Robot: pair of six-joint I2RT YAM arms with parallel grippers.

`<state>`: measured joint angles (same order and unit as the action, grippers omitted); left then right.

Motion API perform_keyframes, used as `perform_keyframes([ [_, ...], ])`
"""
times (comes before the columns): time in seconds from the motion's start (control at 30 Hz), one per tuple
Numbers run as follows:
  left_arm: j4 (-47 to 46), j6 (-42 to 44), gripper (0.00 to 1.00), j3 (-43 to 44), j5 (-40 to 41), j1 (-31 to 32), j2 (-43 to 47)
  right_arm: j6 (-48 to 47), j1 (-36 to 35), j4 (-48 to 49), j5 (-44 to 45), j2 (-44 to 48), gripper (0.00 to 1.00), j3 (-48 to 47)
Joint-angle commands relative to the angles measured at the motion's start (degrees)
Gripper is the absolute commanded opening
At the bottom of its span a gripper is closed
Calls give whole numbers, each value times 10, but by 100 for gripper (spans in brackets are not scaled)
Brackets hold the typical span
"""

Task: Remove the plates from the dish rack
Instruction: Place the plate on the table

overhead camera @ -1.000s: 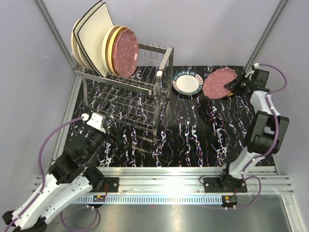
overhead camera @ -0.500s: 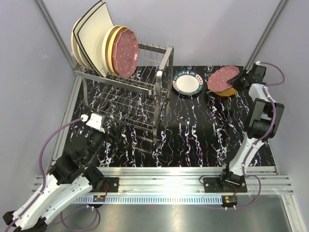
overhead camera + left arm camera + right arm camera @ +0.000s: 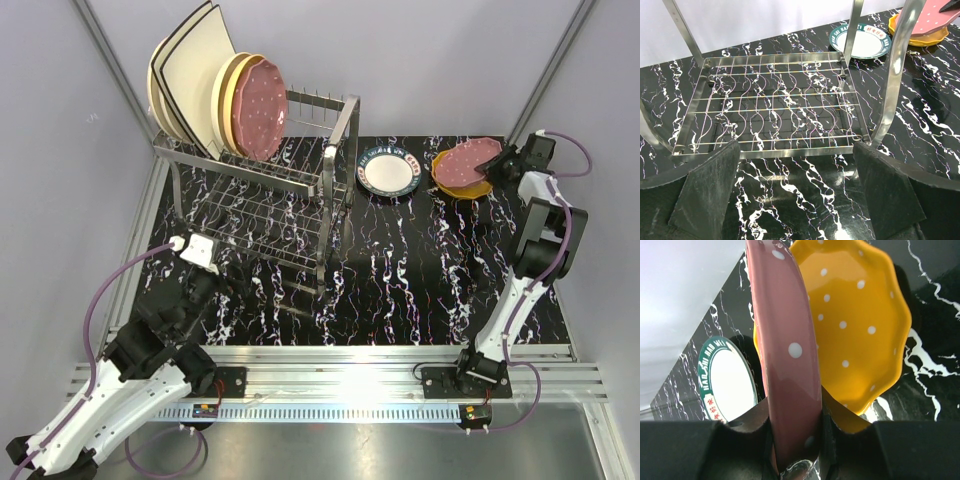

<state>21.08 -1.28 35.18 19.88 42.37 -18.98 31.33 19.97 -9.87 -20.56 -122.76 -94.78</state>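
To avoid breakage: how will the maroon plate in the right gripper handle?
The maroon plate looks rigid and glossy, so it may slip in the right gripper. Held at its rim, it could tilt. Likely brittle; dropping onto the orange plate risks chips.

The maroon plate (image 3: 466, 160) hides most of the orange plate (image 3: 462, 190).

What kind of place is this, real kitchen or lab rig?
Probably a lab test cell, not a kitchen: two arms bolted to an aluminium rail, plain grey panel walls on frame posts, and a dish rack staged on a black marbled table.
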Motion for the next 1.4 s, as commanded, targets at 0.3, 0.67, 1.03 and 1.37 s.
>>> perform_keyframes([
  [0.3,-24,8,99,-1,12,-3,-4,55,3,93,-40,-9,1,-67],
  [0.67,-24,8,99,0,11,-4,-4,63,3,93,-48,-27,3,-76],
  [1.03,-25,8,99,-2,10,-5,-4,73,3,112,-55,-42,8,-73],
  [1.37,-25,9,99,-2,9,-7,-4,71,3,110,-66,-51,22,-63],
])
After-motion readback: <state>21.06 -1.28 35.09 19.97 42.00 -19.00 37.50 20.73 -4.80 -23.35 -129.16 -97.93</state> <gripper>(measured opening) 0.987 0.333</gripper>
